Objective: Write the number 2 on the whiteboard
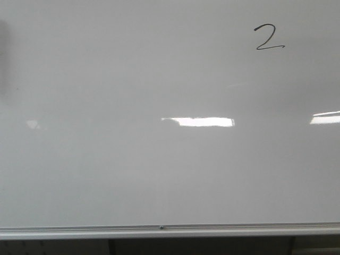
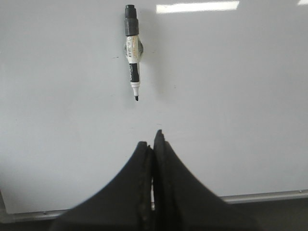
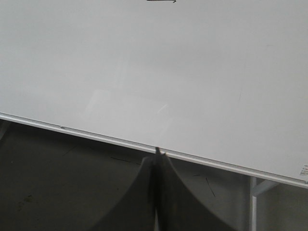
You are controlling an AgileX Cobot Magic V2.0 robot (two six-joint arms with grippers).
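The whiteboard (image 1: 133,159) fills the front view, glossy white-grey with a silver edge rail along the near side. A thin black number 2 (image 1: 268,37) is written at its far right. A black-and-white marker (image 2: 132,50), uncapped with its tip toward my fingers, lies on the board in the left wrist view. My left gripper (image 2: 154,139) is shut and empty, a short way from the marker's tip. My right gripper (image 3: 158,154) is shut and empty, over the board's edge rail (image 3: 96,136). The base stroke of the 2 (image 3: 161,1) shows at the frame edge in the right wrist view. Neither gripper shows in the front view.
Bright rectangular light reflections (image 1: 199,121) lie on the board. A dark floor (image 3: 57,183) lies beyond the rail in the right wrist view. A grey frame leg (image 3: 252,202) stands under the board's edge.
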